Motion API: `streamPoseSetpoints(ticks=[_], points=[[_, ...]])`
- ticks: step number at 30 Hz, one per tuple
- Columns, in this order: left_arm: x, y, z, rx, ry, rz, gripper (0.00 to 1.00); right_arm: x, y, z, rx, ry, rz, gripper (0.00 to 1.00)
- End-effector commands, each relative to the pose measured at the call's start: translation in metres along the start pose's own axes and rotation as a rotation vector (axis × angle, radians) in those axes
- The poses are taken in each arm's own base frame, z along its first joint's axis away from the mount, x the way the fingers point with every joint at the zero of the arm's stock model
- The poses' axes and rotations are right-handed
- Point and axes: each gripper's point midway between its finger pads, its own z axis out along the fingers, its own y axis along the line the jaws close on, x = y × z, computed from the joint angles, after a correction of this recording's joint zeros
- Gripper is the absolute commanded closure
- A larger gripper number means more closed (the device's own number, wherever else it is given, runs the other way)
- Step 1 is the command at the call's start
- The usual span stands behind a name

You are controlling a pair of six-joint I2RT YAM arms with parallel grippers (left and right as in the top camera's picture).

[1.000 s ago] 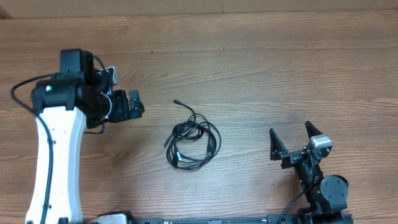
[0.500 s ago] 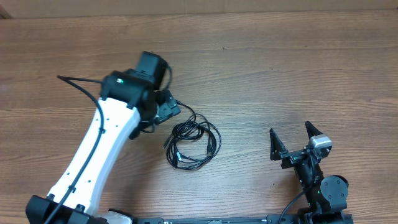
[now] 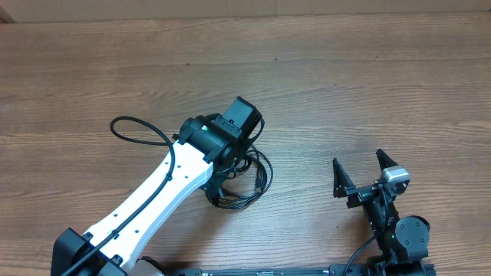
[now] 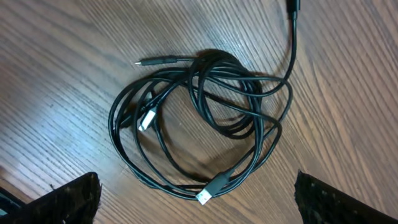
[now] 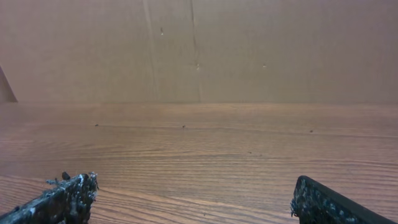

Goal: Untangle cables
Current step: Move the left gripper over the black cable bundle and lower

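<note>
thin black cables (image 4: 208, 62) looped on woodgrain table (image 4: 348, 112)

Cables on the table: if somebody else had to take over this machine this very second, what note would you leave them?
Left pincer: open, empty, hovering right above the cables.
Right pincer: open, empty, off to the side, away from the cables.
Cables: one tangled coil lying on the wooden table, with plug ends poking out.
Done: nothing gripped, nothing separated yet.
To do: probably grab a plug end or a strand and pull the cords apart one by one.
</note>
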Motion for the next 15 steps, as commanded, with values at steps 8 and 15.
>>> streamPoseSetpoints(ticks=[8, 15], points=[[-0.002, -0.005, 0.040, -0.088, -0.057, -0.086, 0.00, 0.002, -0.002, 0.000, 0.011, -0.002, 0.000, 0.00], [0.015, -0.013, 0.092, -0.163, -0.005, -0.078, 0.00, 0.002, -0.002, 0.000, 0.011, -0.002, 0.000, 0.00]])
